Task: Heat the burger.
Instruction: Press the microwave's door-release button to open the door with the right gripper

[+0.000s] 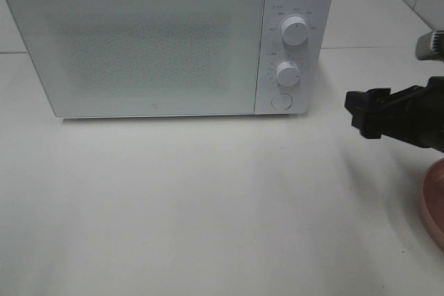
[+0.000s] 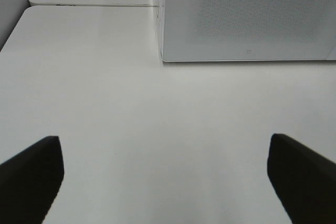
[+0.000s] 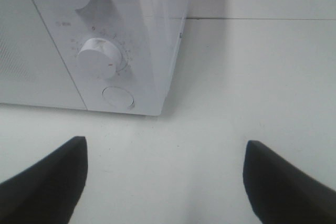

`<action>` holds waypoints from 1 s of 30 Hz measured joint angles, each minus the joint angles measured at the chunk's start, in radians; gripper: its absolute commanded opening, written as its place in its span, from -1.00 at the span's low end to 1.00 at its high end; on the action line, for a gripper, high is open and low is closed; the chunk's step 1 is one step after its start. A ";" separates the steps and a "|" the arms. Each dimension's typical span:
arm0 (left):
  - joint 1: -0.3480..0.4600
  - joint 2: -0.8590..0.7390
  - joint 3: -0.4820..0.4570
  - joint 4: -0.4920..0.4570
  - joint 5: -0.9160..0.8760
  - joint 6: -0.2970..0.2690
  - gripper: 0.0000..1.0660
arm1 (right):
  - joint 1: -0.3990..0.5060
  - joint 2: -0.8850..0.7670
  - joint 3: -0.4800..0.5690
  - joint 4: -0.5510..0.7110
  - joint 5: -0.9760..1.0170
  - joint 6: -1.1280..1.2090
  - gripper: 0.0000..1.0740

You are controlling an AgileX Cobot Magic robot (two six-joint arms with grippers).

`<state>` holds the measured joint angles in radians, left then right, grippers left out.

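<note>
Just right of the microwave (image 1: 139,46), the right gripper (image 1: 362,114) hangs spread wide and empty. The left gripper (image 2: 165,179) is equally wide, holding nothing above the table (image 1: 208,206). Counted: one microwave, two knobs (image 1: 295,31), one round button (image 1: 280,100), one pink plate (image 1: 436,202). The burger is out of sight.

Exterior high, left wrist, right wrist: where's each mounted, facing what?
Exterior high: mounted high, looking down at the microwave; right end effector at right.
Left wrist: left arm, facing microwave door; open left end effector.
Right wrist: right arm, facing lower knob, button; open fingers.
Shared: exterior and right wrist both show that knob.
</note>
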<state>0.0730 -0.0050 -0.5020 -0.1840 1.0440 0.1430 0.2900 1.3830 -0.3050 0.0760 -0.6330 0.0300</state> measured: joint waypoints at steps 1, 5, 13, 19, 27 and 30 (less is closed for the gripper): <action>0.000 0.000 0.000 0.000 0.000 0.000 0.83 | 0.050 0.038 0.000 0.075 -0.036 -0.079 0.42; 0.000 0.000 0.000 0.000 0.000 0.000 0.83 | 0.197 0.117 -0.001 0.278 -0.145 -0.241 0.42; 0.000 0.000 0.000 0.000 0.000 0.000 0.83 | 0.370 0.192 -0.002 0.594 -0.344 -0.394 0.42; 0.000 0.000 0.000 0.000 0.000 0.000 0.83 | 0.498 0.250 -0.003 0.696 -0.509 -0.416 0.42; 0.000 0.000 0.000 0.000 0.000 0.000 0.83 | 0.540 0.286 -0.003 0.699 -0.541 -0.400 0.42; 0.000 0.000 0.000 0.000 0.000 0.000 0.83 | 0.541 0.287 -0.003 0.699 -0.542 -0.359 0.42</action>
<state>0.0730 -0.0050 -0.5020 -0.1840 1.0440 0.1430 0.8310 1.6700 -0.3080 0.7750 -1.1750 -0.3290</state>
